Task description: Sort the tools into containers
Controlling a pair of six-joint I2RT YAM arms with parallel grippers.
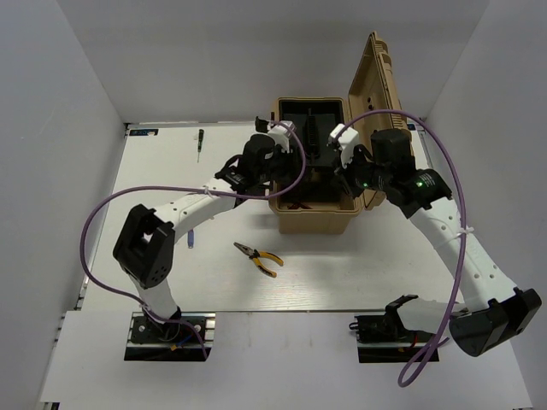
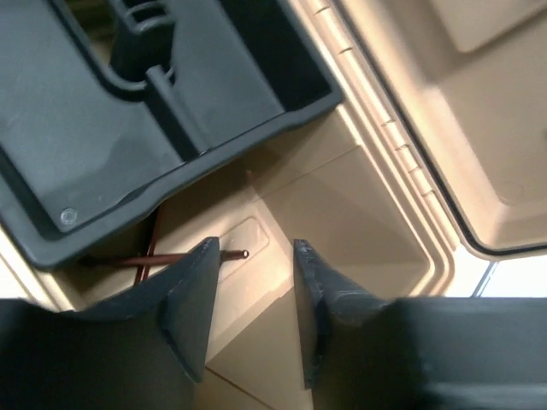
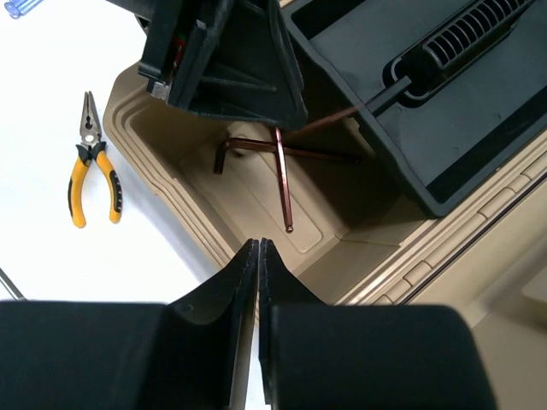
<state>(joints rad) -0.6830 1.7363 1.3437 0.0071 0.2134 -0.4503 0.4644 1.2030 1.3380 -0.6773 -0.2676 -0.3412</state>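
The left claw (image 2: 254, 249) hangs spread over the toolbox (image 1: 312, 220), hex keys (image 3: 283, 184) on its floor (nothing held); the right claw (image 3: 258, 249) is pressed together. Lift straight up, clearing the tray (image 2: 94, 145), before reaching for the pliers (image 1: 259, 258) on the worktop (image 1: 342, 273).

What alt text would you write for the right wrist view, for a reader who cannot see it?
The right pincer, shut and empty, hangs over the open tan toolbox, where two dark hex keys lie crossed on its floor near a black tray. Yellow-handled pliers lie outside on the white table.
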